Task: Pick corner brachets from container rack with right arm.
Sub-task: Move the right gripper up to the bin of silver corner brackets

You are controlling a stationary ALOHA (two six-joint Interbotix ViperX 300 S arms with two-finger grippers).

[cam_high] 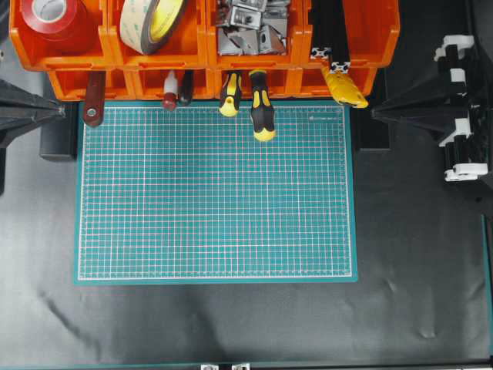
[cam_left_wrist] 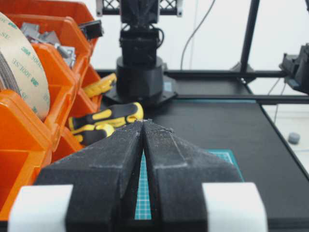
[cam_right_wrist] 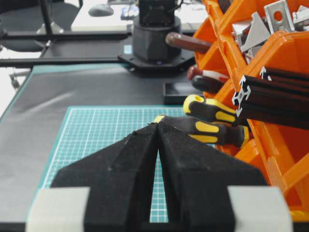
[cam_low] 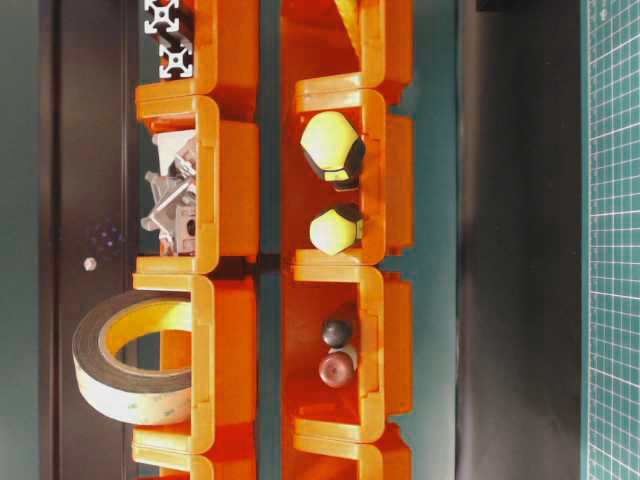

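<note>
The corner brachets (cam_high: 250, 31) are a heap of silver-grey angle pieces in the third upper bin of the orange container rack (cam_high: 192, 58). The heap also shows in the table-level view (cam_low: 172, 205) and in both wrist views (cam_left_wrist: 46, 38) (cam_right_wrist: 270, 21). My right gripper (cam_high: 376, 113) hangs well above the table, out past the mat's right edge, below and right of that bin, well apart from the rack. Its black fingertips (cam_right_wrist: 158, 124) meet, shut on nothing. At the mat's left edge my left gripper (cam_high: 62, 112) is also shut and empty, its tips (cam_left_wrist: 144, 122) pressed together.
A green cutting mat (cam_high: 216, 193) lies in front of the rack. Two yellow-black screwdrivers (cam_high: 260, 108), red-handled tools (cam_high: 169, 96) and a yellow knife (cam_high: 345, 89) stick out of the lower bins. Upper bins hold red tape (cam_high: 50, 15), a tape roll (cam_high: 154, 19) and black slotted bars (cam_high: 331, 31).
</note>
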